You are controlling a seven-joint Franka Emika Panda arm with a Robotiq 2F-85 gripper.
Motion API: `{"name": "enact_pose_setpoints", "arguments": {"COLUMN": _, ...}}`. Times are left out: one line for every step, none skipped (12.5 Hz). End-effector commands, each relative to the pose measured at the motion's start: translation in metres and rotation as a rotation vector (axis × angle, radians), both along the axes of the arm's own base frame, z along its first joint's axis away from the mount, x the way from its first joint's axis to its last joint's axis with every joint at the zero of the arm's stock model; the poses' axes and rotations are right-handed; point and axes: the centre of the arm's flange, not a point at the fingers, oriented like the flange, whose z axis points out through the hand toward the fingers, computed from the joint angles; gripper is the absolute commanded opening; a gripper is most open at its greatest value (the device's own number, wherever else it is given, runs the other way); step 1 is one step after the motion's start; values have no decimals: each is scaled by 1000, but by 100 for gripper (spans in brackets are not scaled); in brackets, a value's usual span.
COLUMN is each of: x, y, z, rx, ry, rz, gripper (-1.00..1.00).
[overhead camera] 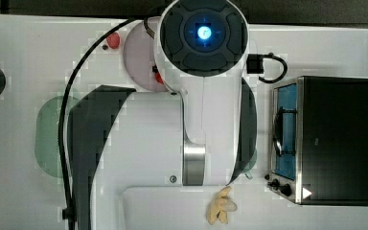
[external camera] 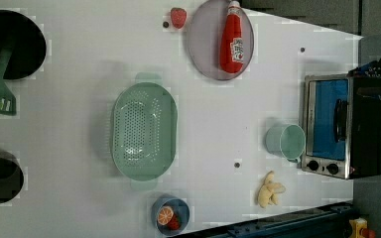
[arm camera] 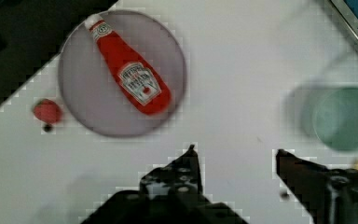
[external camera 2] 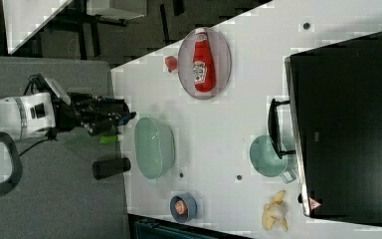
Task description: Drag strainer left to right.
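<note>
The gripper (arm camera: pixel 235 156) has its jaws spread apart and they grasp nothing; bare white table (arm camera: pixel 242 60) lies between them. In the wrist view one ketchup bottle (arm camera: pixel 130 74) lies on one plate (arm camera: pixel 79 107) at 11 o'clock of the jaws, and one cup (arm camera: pixel 347 119) at 2 o'clock. The left view shows one strainer (external camera: pixel 144 130), well apart from the cup (external camera: pixel 286 141) at its 3 o'clock, and one banana (external camera: pixel 269 190)

The arm (overhead camera: pixel 191 110) stretched over the bench (overhead camera: pixel 24 48) in the top view. Its hand (arm camera: pixel 235 151) hung empty above the surface, fingers (arm camera: pixel 189 163) spread well apart.
</note>
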Motion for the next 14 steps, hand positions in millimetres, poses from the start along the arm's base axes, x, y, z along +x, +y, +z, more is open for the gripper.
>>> {"name": "enact_pose_setpoints", "arguments": {"x": -125, "y": -40, "z": 86, "rx": -15, "ry": 6, "rz": -172, "gripper": 60}}
{"name": "enact_pose_setpoints", "arguments": {"x": -125, "y": -38, "z": 86, "rx": -16, "ry": 6, "rz": -170, "gripper": 82}}
{"name": "enact_pose_setpoints", "arguments": {"x": -124, "y": -34, "z": 86, "rx": -16, "ry": 7, "rz": -168, "gripper": 100}}
{"name": "enact_pose_setpoints", "arguments": {"x": -121, "y": -24, "z": 83, "rx": -16, "ry": 10, "rz": -158, "gripper": 100}}
{"name": "enact_pose_setpoints", "arguments": {"x": -118, "y": -8, "z": 78, "rx": -15, "ry": 19, "rz": -130, "gripper": 100}}
{"name": "enact_pose_setpoints", "arguments": {"x": -114, "y": 14, "z": 72, "rx": -17, "ry": 32, "rz": -95, "gripper": 100}}
{"name": "enact_pose_setpoints", "arguments": {"x": -110, "y": 38, "z": 63, "rx": -28, "ry": 50, "rz": -66, "gripper": 100}}
{"name": "enact_pose_setpoints", "arguments": {"x": -107, "y": 65, "z": 53, "rx": -43, "ry": 68, "rz": -55, "gripper": 100}}
{"name": "enact_pose_setpoints", "arguments": {"x": -106, "y": 92, "z": 41, "rx": -60, "ry": 87, "rz": -64, "gripper": 100}}
{"name": "enact_pose_setpoints", "arguments": {"x": -106, "y": 121, "z": 29, "rx": -78, "ry": 106, "rz": -89, "gripper": 100}}
{"name": "enact_pose_setpoints", "arguments": {"x": -107, "y": 151, "z": 15, "rx": -96, "ry": 120, "rz": -129, "gripper": 100}}
{"name": "enact_pose_setpoints", "arguments": {"x": -108, "y": 180, "z": 2, "rx": -107, "ry": 119, "rz": -171, "gripper": 100}}
{"name": "enact_pose_setpoints", "arguments": {"x": -108, "y": 207, "z": -10, "rx": -108, "ry": 105, "rz": -216, "gripper": 100}}
{"name": "enact_pose_setpoints", "arguments": {"x": -108, "y": 233, "z": -23, "rx": -100, "ry": 90, "rz": -262, "gripper": 100}}
